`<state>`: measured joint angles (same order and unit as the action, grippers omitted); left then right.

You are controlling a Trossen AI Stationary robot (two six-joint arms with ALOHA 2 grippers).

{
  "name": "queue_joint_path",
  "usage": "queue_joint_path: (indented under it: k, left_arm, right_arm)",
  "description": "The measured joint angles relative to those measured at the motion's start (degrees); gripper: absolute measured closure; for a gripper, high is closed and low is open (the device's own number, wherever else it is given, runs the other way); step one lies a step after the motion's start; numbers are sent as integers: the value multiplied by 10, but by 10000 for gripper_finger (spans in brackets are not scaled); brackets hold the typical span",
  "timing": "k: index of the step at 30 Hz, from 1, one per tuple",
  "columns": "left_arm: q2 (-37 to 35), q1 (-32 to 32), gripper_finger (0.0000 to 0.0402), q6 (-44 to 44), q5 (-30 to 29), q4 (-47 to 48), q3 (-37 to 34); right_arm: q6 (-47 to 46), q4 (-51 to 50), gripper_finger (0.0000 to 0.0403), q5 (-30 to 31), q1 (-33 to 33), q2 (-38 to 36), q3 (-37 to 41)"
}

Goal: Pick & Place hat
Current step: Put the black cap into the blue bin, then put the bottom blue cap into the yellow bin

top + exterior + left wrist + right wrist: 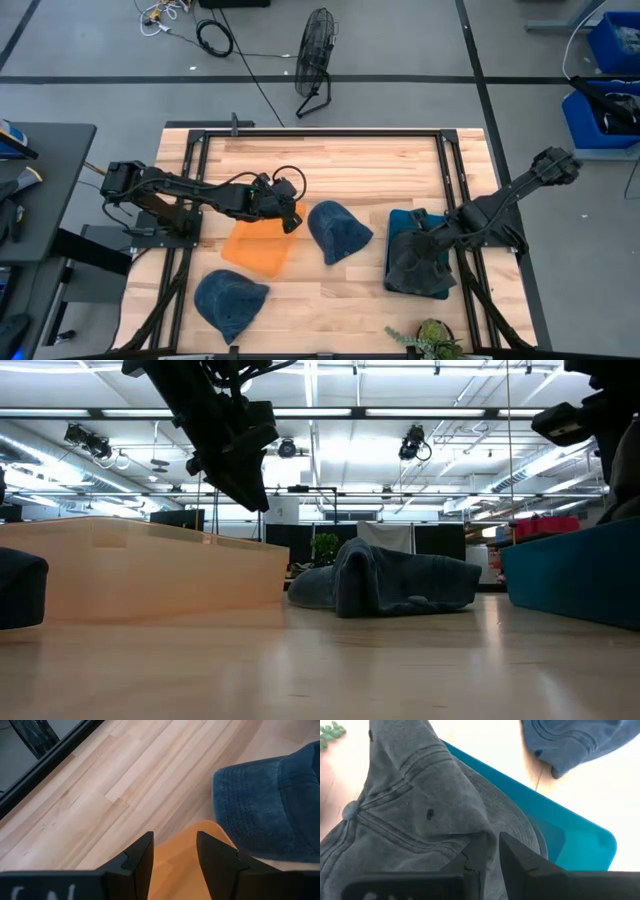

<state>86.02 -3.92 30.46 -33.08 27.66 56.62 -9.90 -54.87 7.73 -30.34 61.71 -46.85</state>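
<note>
My left gripper [290, 207] [175, 837] hangs open over the far right corner of the flat orange tray [258, 247] [180, 865] and touches nothing. In the low view it [240, 470] is well above that tray [140, 572]. A blue hat [338, 232] [270, 805] lies crown-up on the wood just right of the orange tray. A second blue hat [230, 303] rests near the table's near left side. My right gripper [425, 243] [493, 840] is shut on the dark grey hat [415, 268] [410, 805], which hangs above the teal tray [402, 220] [570, 840]. My right gripper pinches a raised fold of the grey hat's crown cloth [470, 827] between its two fingers. It comes from above, slanting down from the table's right side. The hat hangs slack over the teal tray, part of it reaching past the tray's edge.
A small green plant [430, 340] stands at the near edge, close to the teal tray. Black frame rails [300, 133] run round the tabletop. Bare wood lies on the far half [340, 170] and between the near hat and the teal tray.
</note>
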Motion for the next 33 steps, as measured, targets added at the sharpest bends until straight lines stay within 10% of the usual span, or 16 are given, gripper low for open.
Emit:
queue_joint_path:
  k: [12,22,33]
  left_arm:
    - [0,-1,248,0,5,0,0]
    - [-55,-6,248,-26,142,48,42]
    - [-146,-111,248,100,237,298,106]
  right_arm:
    - [-15,-73,346,-25,6,0,-88]
    - [-77,-6,346,25,6,0,-240]
    - [-72,68,338,111,6,21,-198]
